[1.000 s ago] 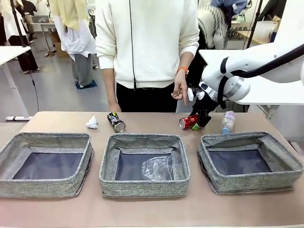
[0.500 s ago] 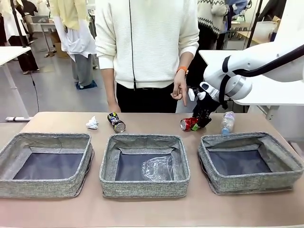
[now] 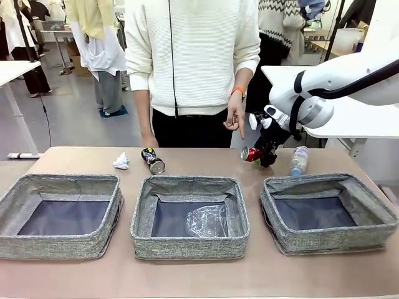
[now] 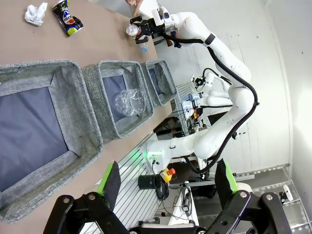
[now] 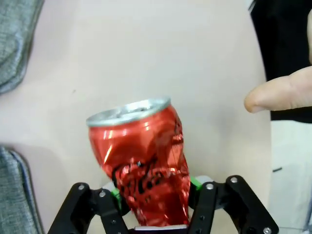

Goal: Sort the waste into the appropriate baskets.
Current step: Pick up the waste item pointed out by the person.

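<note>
Here the right pincer clamps one red can, base hidden; left pincer stands apart; three baskets sit lower.

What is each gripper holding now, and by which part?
The right gripper holds the red drink can, fingers on the crumpled sides at the end opposite its silver top. The left gripper is open, holding nothing.

White right arm, black cable, black left tool, green pads
</note>
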`<action>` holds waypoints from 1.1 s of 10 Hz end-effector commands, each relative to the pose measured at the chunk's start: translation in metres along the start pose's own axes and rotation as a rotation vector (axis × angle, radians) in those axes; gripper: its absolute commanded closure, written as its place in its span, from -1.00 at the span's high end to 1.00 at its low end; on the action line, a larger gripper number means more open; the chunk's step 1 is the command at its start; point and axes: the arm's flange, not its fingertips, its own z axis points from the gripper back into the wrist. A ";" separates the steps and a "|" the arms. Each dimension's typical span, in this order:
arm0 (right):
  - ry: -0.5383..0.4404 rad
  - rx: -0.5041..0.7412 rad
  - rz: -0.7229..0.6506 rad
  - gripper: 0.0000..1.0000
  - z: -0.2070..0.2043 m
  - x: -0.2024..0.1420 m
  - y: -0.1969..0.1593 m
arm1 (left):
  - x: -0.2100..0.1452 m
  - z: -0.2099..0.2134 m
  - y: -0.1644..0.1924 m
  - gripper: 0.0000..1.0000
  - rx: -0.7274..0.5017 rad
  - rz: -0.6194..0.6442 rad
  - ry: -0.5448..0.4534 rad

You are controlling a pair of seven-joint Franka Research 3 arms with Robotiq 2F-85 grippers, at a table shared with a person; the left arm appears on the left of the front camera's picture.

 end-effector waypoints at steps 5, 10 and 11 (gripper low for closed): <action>0.025 0.040 -0.064 -1.00 0.014 0.005 0.008 | 0.000 0.000 -0.002 1.00 -0.021 -0.020 -0.012; 0.373 -0.069 -0.722 -1.00 0.184 0.082 0.132 | 0.000 0.000 -0.002 1.00 -0.021 -0.020 -0.012; 0.421 -0.110 -0.843 -1.00 0.194 0.089 0.158 | 0.000 0.000 -0.002 1.00 -0.021 -0.020 -0.012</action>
